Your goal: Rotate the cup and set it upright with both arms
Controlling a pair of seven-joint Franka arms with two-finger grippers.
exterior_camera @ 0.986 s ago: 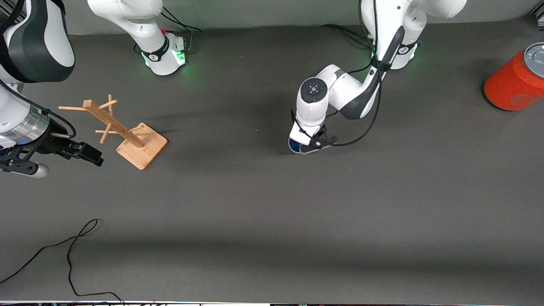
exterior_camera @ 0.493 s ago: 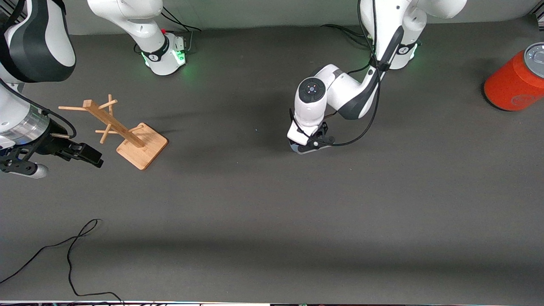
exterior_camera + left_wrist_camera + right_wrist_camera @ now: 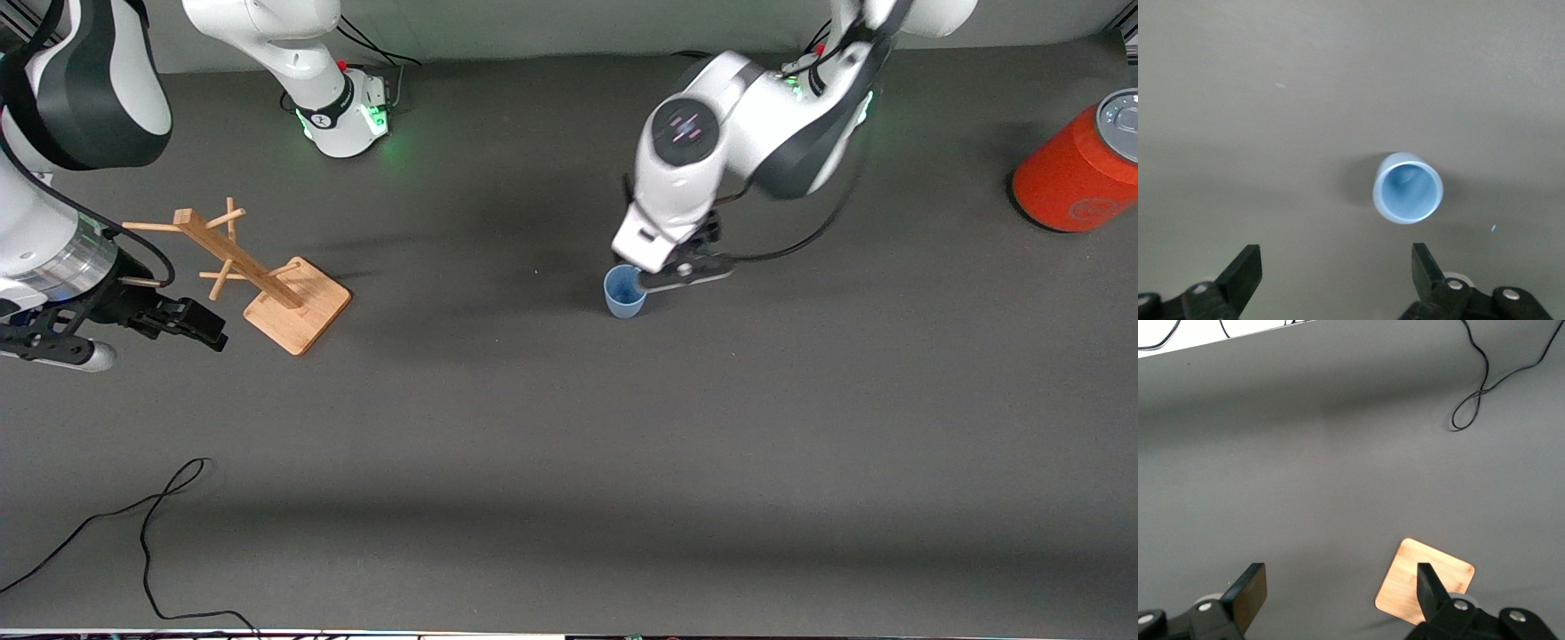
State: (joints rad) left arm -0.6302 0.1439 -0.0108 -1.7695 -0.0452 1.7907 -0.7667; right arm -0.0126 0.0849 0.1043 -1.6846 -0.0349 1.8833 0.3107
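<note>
Left gripper (image 3: 1331,267) raised well above the bench (image 3: 569,444), fingers spread wide and holding nothing, hanging high over a small light blue cup (image 3: 625,292). Cup (image 3: 1407,187) standing upright on the bench near the middle, mouth open to the ceiling, blue inside visible from the left wrist view, free of any touch. A second ago, left gripper low on the bench and covering the cup; now lifted away, cup released and left on its base. Likely meaning: uprighting essentially done, with only the arm's retreat remaining, and care needed not to clip the rim on the way. Right gripper (image 3: 133,322) waiting toward the right arm's end of the bench, fingers apart and empty, hovering beside a wooden rack (image 3: 258,280) with slanted pegs on a square base (image 3: 1425,587). Large orange can (image 3: 1080,169) with silver lid lying toward the left arm's end of the bench, well apart from the cup. Loose black cable (image 3: 151,524) on the bench nearer the front camera.
</note>
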